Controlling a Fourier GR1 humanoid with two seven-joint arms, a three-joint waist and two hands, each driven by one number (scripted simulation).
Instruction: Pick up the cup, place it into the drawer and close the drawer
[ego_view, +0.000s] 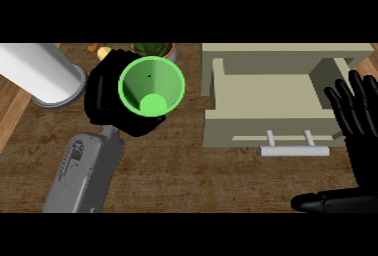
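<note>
The left hand (111, 100) curls round the green cup (151, 86), holding it up over the counter (184, 170) left of the drawer (262, 100), mouth toward the camera. The drawer stands pulled open, its tray bare, its handle (294, 149) on the near edge. Open counter lies between cup and drawer. The right hand (358, 115) rests at the right edge, fingers straight, overlapping the drawer's right wall. A white cylinder (40, 75) lies far left; a plant pot (153, 48) sits just beyond the cup.

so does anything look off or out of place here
Nothing stands out. The left hand holds the green cup with its mouth toward the camera, no spill visible. The drawer stands open, and the right hand rests open beside it.
</note>
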